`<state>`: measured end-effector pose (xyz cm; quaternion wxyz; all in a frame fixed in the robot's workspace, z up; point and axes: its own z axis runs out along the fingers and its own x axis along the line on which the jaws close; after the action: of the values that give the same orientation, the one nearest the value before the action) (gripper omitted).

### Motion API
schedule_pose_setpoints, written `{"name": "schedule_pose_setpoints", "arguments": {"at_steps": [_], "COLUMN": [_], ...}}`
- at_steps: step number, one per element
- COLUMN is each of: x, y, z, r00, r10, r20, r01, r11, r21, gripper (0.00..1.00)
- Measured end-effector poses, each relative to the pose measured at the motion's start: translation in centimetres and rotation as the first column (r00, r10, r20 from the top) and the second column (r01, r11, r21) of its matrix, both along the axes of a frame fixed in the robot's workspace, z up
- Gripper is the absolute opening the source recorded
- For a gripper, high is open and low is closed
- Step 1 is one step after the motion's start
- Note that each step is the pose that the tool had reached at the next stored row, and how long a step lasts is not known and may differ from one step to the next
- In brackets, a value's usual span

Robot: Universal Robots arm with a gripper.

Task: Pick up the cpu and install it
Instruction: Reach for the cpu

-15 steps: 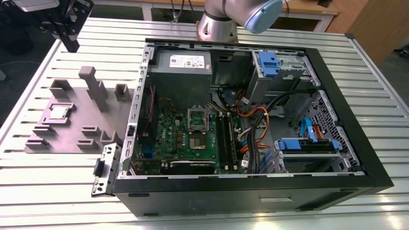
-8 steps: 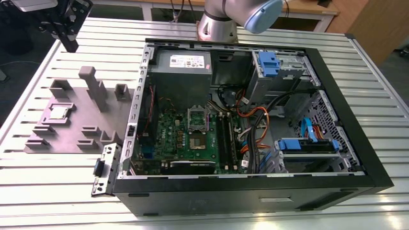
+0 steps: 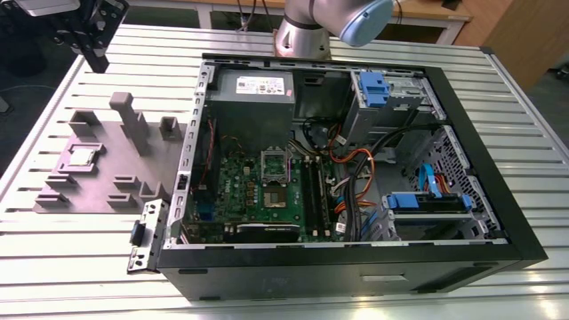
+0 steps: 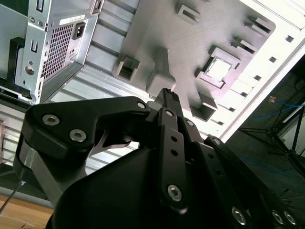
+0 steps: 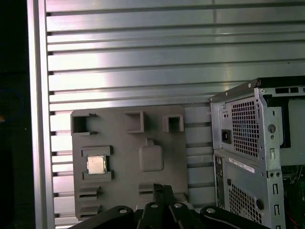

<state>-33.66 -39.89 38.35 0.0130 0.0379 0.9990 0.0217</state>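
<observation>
Your gripper (image 3: 96, 61) is pinched together on nothing, and the cpu (image 3: 82, 156) sits in its grey tray (image 3: 89, 197), well apart, at 6 o'clock from it in the exterior view

In the exterior view the gripper (image 3: 96, 61) is running off the frame's upper edge. The arm (image 3: 324, 27) behind the case (image 3: 356, 267) is doing the same, its upper links going out of sight. In the first wrist view the gripper's black body is covering the near end of the tray (image 5: 128, 157), hiding the pockets there. The picture's edge is also cutting the case in both wrist views, leaving just a perforated rear corner showing. The cpu (image 5: 96, 165) is showing too small for its top markings to be made out. Inside the case, cables (image 3: 356, 173) are masking whatever is lying beneath them.
</observation>
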Motion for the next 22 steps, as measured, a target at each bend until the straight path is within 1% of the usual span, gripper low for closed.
{"name": "schedule_pose_setpoints", "arguments": {"at_steps": [5, 19, 22], "x": [-0.39, -0.44, -0.98], "y": [0.00, -0.01, 0.00], "z": [-0.06, -0.06, -0.08], "r00": [1.0000, 1.0000, 1.0000], "r10": [0.000, 0.000, 0.000], "r20": [0.0000, -0.0001, -0.0002], "r01": [0.000, 0.000, 0.000], "r11": [1.0000, 1.0000, 1.0000], "r21": [0.0001, 0.0014, 0.0014], "gripper": [0.10, 0.10, 0.10]}}
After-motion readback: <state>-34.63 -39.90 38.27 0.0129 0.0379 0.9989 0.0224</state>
